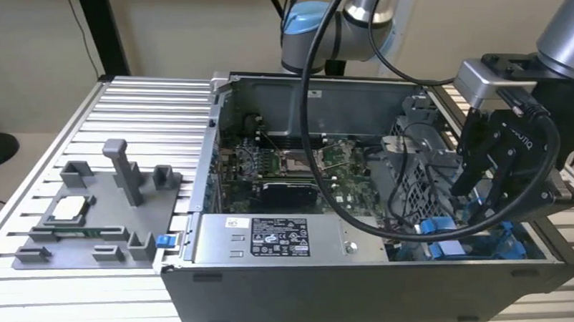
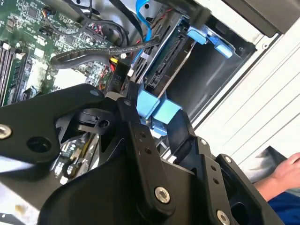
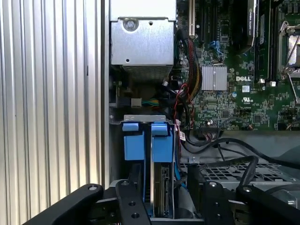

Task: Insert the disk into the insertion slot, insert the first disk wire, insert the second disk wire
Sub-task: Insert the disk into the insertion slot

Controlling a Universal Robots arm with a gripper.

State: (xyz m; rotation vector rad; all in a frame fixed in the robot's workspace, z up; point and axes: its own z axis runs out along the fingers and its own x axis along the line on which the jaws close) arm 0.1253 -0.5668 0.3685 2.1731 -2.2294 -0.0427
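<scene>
blue plastic frames the flat silver hard drive (image 3: 162, 190), which stands edge-up inside the grey rectangular drive bay (image 3: 137, 117), so the first step looks done. the black gripper (image 3: 164, 173) hangs over it with fingers (image 3: 136, 176) closing on the carrier's end between them. just beyond the fingers a loose blue cable (image 2: 142, 18) dangles and the drive's connector (image 2: 161, 63) looks bare, so both wires seem left. the open grey case (image 1: 359, 285) sits on a slatted aluminium table (image 1: 136, 120) before a beige wall (image 1: 177, 28).
</scene>
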